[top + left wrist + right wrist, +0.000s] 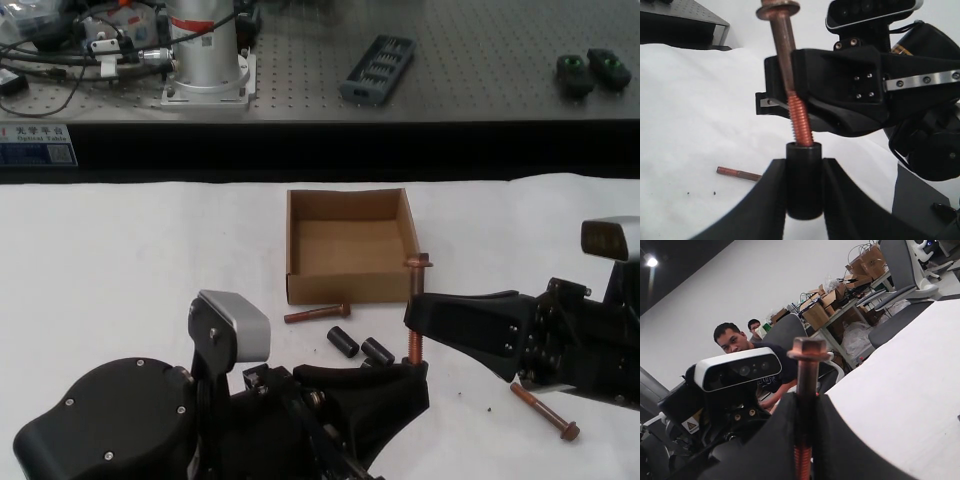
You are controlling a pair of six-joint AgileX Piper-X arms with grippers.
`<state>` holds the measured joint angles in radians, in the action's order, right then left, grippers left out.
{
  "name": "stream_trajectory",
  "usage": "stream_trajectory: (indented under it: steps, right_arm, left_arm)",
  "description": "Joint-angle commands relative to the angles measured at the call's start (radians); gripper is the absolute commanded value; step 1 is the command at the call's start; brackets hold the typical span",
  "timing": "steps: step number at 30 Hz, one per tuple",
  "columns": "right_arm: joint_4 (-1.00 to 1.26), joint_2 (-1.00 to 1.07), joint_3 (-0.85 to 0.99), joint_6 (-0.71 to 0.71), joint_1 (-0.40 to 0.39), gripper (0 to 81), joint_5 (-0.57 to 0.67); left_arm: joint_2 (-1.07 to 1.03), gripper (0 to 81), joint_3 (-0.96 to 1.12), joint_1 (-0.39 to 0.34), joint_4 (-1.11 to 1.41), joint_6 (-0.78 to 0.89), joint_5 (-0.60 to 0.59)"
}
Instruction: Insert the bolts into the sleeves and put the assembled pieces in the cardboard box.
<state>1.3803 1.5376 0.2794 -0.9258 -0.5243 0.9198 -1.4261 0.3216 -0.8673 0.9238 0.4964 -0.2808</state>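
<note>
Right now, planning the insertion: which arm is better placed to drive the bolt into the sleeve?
Right, likely: the right tool holds the bolt upright, tip at the sleeve; the left tool only clamps it.

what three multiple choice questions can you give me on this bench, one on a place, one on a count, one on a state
1. Where is the threaded tip of the copper-coloured bolt held by the right gripper?
A. at the top opening of the black cylindrical sleeve
B. pointing straight up
C. inside a drawer

2. How many loose black sleeves lie in front of the brown cardboard box?
A. one
B. three
C. five

3. What state is the left gripper in?
A. open
B. shut on a bolt
C. shut on the sleeve

Answers:
1 A, the left wrist view shows the thread meeting the sleeve's top.
2 B, the high view shows three.
3 C, it clamps the sleeve on both sides.
</note>
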Motion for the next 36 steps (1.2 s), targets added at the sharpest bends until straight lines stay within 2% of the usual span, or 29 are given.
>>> stream_trajectory:
  steps: [1, 6, 12, 21, 34, 36]
  right_arm:
    - [0.061, 0.001, 0.004, -0.085, -0.002, 0.4, -0.027]
    - [0.061, 0.001, 0.004, -0.084, 0.013, 0.4, 0.040]
    - [0.061, 0.001, 0.004, -0.088, 0.016, 0.4, 0.104]
    - [0.031, 0.001, 0.004, -0.084, 0.016, 0.4, 0.107]
    - [0.031, 0.001, 0.004, -0.067, 0.010, 0.3, 0.133]
    - [0.031, 0.001, 0.004, -0.062, 0.016, 5.6, 0.157]
  left_arm:
    - [0.000, 8.6, 0.004, -0.001, 0.021, 0.018, 0.008]
    - [0.000, 8.6, 0.004, 0.003, 0.024, 0.028, 0.008]
    - [0.000, 8.6, 0.004, 0.051, 0.045, 0.107, 0.008]
    - [0.000, 8.6, 0.004, 0.065, 0.065, 0.177, 0.011]
    - [0.000, 8.6, 0.009, 0.065, 0.094, 0.170, 0.015]
    - [0.000, 8.6, 0.009, 0.065, 0.094, 0.159, 0.015]
